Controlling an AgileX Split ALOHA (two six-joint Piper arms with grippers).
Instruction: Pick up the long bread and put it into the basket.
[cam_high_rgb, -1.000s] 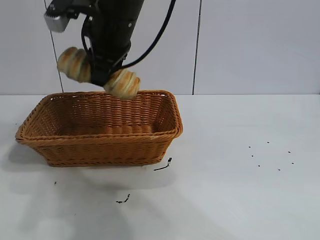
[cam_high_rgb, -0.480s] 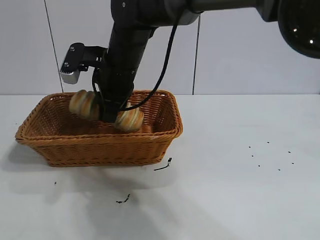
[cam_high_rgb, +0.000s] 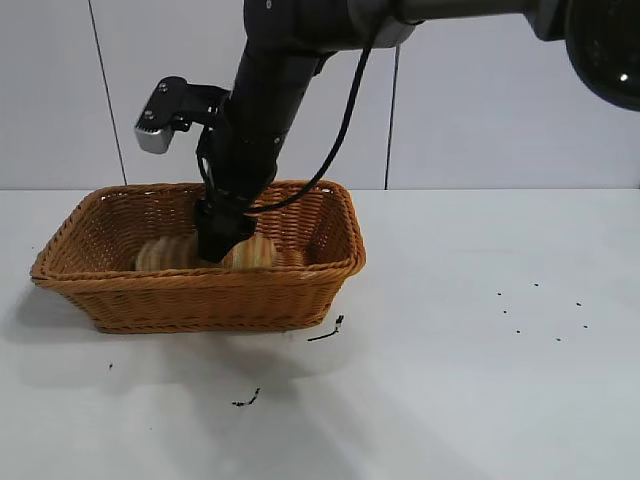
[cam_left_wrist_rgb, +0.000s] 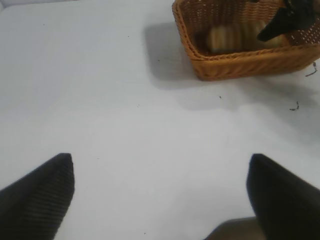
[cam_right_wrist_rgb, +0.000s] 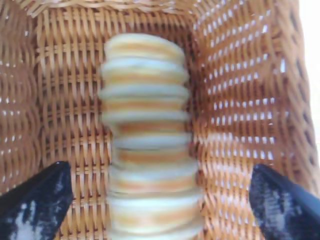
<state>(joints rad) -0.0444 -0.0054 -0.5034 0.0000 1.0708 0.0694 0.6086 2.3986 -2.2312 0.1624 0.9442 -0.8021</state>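
**Bread lying in the basket**

Exterior view: the right gripper (cam_high_rgb: 218, 245) reaches down into the basket (cam_high_rgb: 205, 292), at the long bread (cam_high_rgb: 250, 252) on its floor.

Left wrist view: the left gripper (cam_left_wrist_rgb: 160, 192) hangs wide open above the table (cam_left_wrist_rgb: 115, 120), holding nothing.

Right wrist view: fingers (cam_right_wrist_rgb: 35, 200) spread wide either side of the bread, not touching.
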